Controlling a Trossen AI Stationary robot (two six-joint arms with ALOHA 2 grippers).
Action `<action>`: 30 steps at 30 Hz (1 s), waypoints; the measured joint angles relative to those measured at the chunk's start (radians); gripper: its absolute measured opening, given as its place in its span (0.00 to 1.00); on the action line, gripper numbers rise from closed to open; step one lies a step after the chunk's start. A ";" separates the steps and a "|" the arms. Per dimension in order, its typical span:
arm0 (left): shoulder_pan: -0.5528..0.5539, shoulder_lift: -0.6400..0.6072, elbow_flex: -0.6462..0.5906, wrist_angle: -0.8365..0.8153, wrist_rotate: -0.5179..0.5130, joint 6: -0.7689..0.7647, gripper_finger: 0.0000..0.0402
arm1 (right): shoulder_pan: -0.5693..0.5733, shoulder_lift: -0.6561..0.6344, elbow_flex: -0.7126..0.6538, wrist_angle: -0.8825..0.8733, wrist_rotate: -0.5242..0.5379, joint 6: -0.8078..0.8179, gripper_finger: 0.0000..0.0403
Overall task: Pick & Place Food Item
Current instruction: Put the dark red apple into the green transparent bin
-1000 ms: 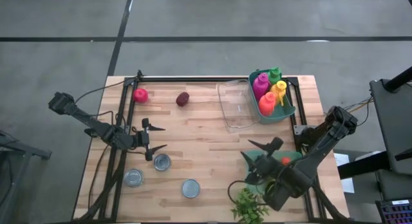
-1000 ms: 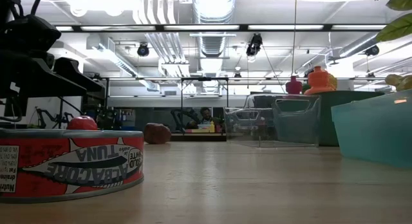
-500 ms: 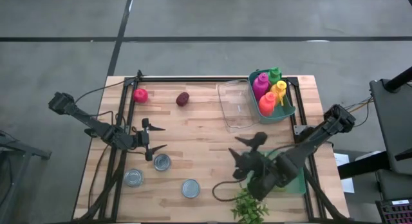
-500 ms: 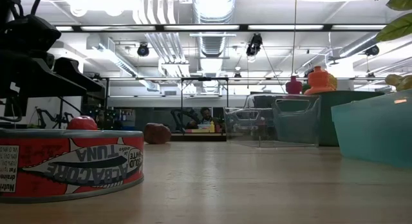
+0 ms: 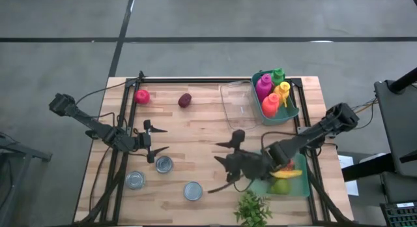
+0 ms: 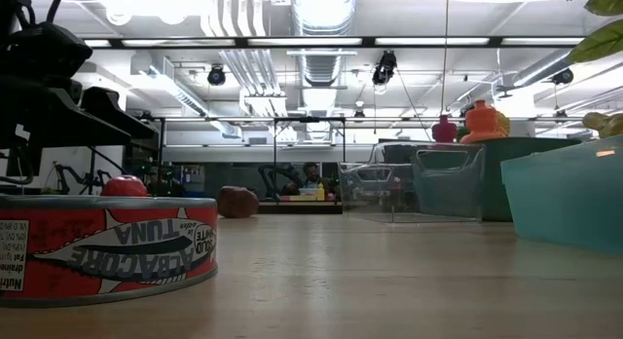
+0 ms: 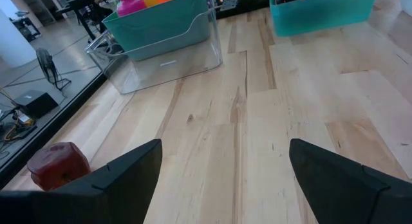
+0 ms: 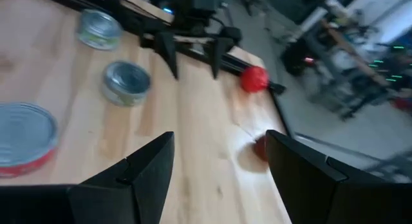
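A round red food item (image 5: 142,95) and a dark red one (image 5: 185,100) rest on the wooden table near its far left corner. They show again in the right wrist view, the red one (image 8: 255,78) beyond the dark one (image 8: 261,147). My left gripper (image 5: 157,139) hangs open over the table's left half, above a tin can (image 5: 164,164), touching nothing. My right gripper (image 5: 221,152) is open over the middle of the table, left of the teal tray (image 5: 301,188) of fruit, and holds nothing. The left wrist view has the dark red item (image 7: 58,165) beside my open left gripper (image 7: 222,179).
Two more cans (image 5: 135,180) (image 5: 192,190) stand near the near edge, and a red tuna can (image 6: 107,246) fills the low view's left. A clear container (image 5: 238,106) and a teal bin of bottles (image 5: 273,96) sit far right. A green plant (image 5: 254,211) lies by the near edge.
My right gripper has swung from above the teal tray toward the table's left, to the middle of the table, staying open. The fruit in the tray has come into view behind it. No object has moved.
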 joint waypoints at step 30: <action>0.000 0.000 0.000 0.000 0.000 0.000 0.86 | -0.317 -0.549 -0.542 0.523 -0.501 -0.063 0.59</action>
